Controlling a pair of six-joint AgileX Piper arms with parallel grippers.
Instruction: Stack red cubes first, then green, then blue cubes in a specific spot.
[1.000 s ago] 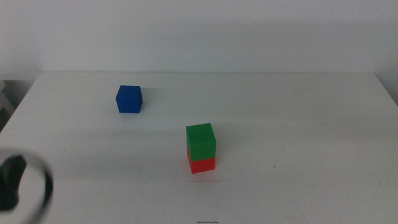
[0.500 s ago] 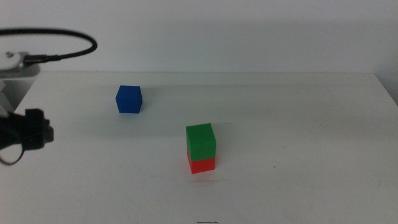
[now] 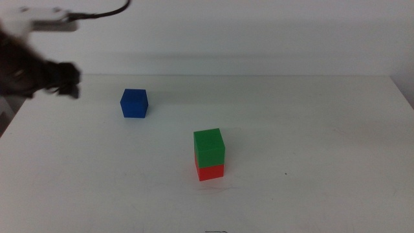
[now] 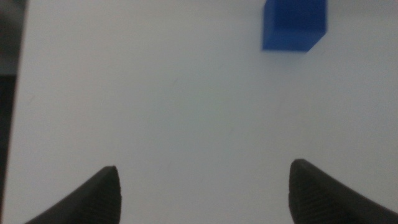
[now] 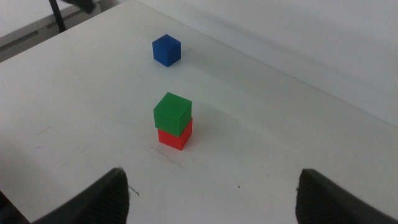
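The green cube (image 3: 209, 147) sits on top of the red cube (image 3: 209, 171) near the middle of the white table. The stack also shows in the right wrist view, green (image 5: 172, 112) over red (image 5: 175, 136). The blue cube (image 3: 134, 103) stands alone at the back left; it also shows in the left wrist view (image 4: 293, 24) and the right wrist view (image 5: 166, 49). My left gripper (image 3: 68, 81) is in the air at the far left, left of the blue cube, open and empty (image 4: 202, 190). My right gripper (image 5: 211, 196) is open and empty, held back from the stack.
The table's left edge (image 3: 13, 116) runs below the left arm. A black cable (image 3: 103, 11) arcs over the left arm at the top left. White wall lies behind the table.
My left arm has moved level from the bottom left corner back to the far left, closer to the blue cube. The cubes have not moved.
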